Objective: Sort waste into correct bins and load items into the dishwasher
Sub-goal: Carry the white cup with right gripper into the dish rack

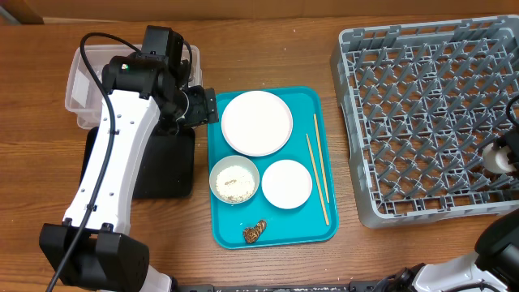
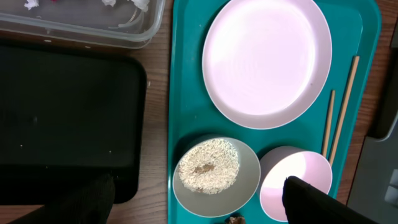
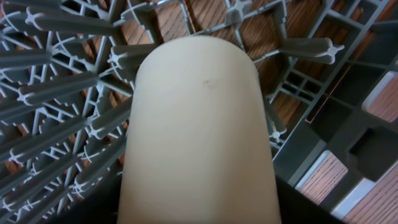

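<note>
My left gripper [image 1: 204, 105] [image 2: 199, 205] hangs open over the teal tray's left part, with nothing between its dark fingers [image 2: 317, 202]. Below it a bowl of rice [image 1: 234, 180] [image 2: 214, 171] sits beside a small empty bowl [image 1: 286, 184] [image 2: 292, 165]. A flat plate [image 1: 256, 122] [image 2: 267, 59], a pair of chopsticks [image 1: 318, 174] [image 2: 345, 102] and a brown food lump [image 1: 255, 233] [image 2: 235, 219] also lie on the tray. My right gripper [image 1: 507, 154] is over the grey dish rack [image 1: 422, 113] [image 3: 56, 93]. A cream cup [image 1: 492, 158] [image 3: 196, 137] fills the gap between its jaws and hides the contact.
The teal tray [image 1: 304, 97] lies mid-table. Left of it, a clear tub [image 1: 81, 81] [image 2: 81, 28] holding white napkin scraps [image 2: 134, 5] stands behind a black tray [image 1: 166, 162] [image 2: 62, 112]. My left arm crosses both.
</note>
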{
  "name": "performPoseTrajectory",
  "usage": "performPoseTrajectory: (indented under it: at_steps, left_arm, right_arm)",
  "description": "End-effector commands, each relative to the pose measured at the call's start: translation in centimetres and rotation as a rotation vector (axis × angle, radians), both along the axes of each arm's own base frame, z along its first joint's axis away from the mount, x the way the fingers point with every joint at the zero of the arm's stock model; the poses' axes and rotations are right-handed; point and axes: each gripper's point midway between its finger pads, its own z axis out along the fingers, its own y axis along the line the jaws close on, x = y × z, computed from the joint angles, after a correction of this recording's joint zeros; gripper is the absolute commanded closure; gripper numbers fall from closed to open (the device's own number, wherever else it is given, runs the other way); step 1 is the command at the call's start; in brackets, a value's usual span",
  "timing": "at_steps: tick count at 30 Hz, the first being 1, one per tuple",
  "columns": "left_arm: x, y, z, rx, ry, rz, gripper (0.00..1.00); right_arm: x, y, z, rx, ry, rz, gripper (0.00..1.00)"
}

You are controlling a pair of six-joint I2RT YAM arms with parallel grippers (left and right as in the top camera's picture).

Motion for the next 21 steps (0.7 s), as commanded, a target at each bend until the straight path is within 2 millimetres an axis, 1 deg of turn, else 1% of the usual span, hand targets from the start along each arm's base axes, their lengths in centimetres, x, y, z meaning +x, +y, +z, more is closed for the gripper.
performPoseTrajectory:
  at_steps: [1,3,8,11,14,17,19,21]
  left_arm:
    - [0.2,0.1,0.9,0.006,-0.029,0.010,0.12]
    - [0.2,0.1,0.9,0.006,-0.029,0.010,0.12]
    - [0.1,0.0,0.9,0.006,-0.029,0.009,0.11]
    - [0.1,0.0,0.9,0.006,-0.028,0.007,0.11]
    - [0.1,-0.3,0.9,0.006,-0.029,-0.002,0.11]
    - [0.0,-0.4,0.9,0.006,-0.029,-0.004,0.11]
    - [0.0,-0.5,0.9,0.006,-0.028,-0.007,0.11]
    - [0.0,-0.6,0.9,0.006,-0.029,-0.009,0.11]
  right_arm:
    - [1.2,0.1,1.0,0.009,-0.055,0.005,0.00]
    - [1.6,0.5,1.1,0.033,-0.080,0.011,0.00]
    - [1.8,0.9,1.3,0.048,-0.095,0.014,0.00]
    - [2.2,1.6,2.3,0.069,-0.143,0.024,0.00]
    - [2.8,2.6,4.2,0.073,-0.216,0.055,0.00]
    - [3.5,4.2,6.7,0.058,-0.300,0.130,0.00]
    - [4.0,5.8,8.5,0.047,-0.354,0.191,0.00]
    - [4.6,8.1,10.0,0.055,-0.411,0.282,0.00]
